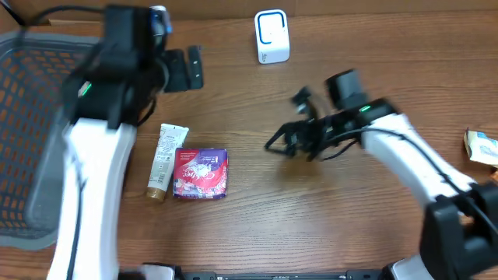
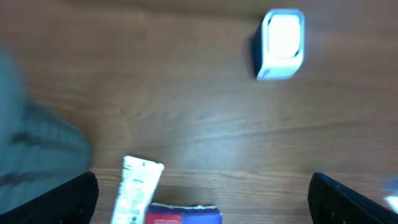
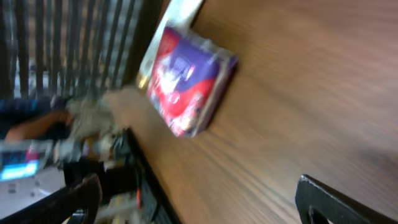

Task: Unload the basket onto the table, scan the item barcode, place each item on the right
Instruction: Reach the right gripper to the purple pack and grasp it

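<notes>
Altogether one tube [image 1: 165,159], one packet [image 1: 201,173], one scanner [image 1: 271,36]; left claw [image 2: 202,194] and right claw [image 3: 198,196] both wide apart.

two robot arms are counted: left arm [image 1: 93,155] and right arm [image 1: 412,152]. one white boxy device [image 1: 271,36] is noted. one tube [image 1: 165,162] is logged. one red and purple packet [image 1: 201,173] is logged. one mesh basket [image 1: 23,85] is recorded. one small carton [image 1: 482,145] is recorded, partly cut off.
</notes>
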`<state>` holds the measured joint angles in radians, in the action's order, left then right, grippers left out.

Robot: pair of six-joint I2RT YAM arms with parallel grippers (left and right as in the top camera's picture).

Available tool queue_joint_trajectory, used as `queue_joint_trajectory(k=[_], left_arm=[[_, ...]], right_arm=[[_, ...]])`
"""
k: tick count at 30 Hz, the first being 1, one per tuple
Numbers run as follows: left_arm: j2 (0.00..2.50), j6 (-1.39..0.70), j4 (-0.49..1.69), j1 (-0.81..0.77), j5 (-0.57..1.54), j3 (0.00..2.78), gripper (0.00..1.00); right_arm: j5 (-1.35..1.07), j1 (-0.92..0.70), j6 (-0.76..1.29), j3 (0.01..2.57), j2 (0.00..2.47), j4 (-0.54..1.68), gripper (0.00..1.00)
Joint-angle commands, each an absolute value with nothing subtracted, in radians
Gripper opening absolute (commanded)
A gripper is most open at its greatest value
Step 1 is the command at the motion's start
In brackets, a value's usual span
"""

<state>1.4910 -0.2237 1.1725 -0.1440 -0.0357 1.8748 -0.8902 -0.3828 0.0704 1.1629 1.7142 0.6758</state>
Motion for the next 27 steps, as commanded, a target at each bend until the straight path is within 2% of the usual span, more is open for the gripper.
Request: queue_joint_trajectory(k=[1, 5, 13, 22, 27], left_arm=[[1.374, -0.197, 1.206, -0.144, -0.077, 1.890, 1.00], [1.321, -0.199, 1.304, -0.144, -0.124, 1.890, 1.00], [1.307, -0.207, 1.415, -0.144, -0.168, 1.890, 1.00], [1.307, -0.226, 1.411, -0.144, -0.217, 1.890, 1.00], [1.307, -0.225, 1.410, -0.144, -0.222, 1.889, 1.00]], right_arm=[[-0.935, -0.470, 0.163, 1.142, 1.795, 0.568, 1.00], [-0.832, -0.532, 0.213, 1.153, 1.866, 0.402, 1.00], [-0.726, -0.528, 0.221, 1.179, 2.003, 0.216, 1.00], [-0.791, -0.562, 0.206, 1.399, 2.209, 0.234, 1.00], [-0.832, -0.620, 0.170, 1.411, 2.276, 0.273, 1.00]])
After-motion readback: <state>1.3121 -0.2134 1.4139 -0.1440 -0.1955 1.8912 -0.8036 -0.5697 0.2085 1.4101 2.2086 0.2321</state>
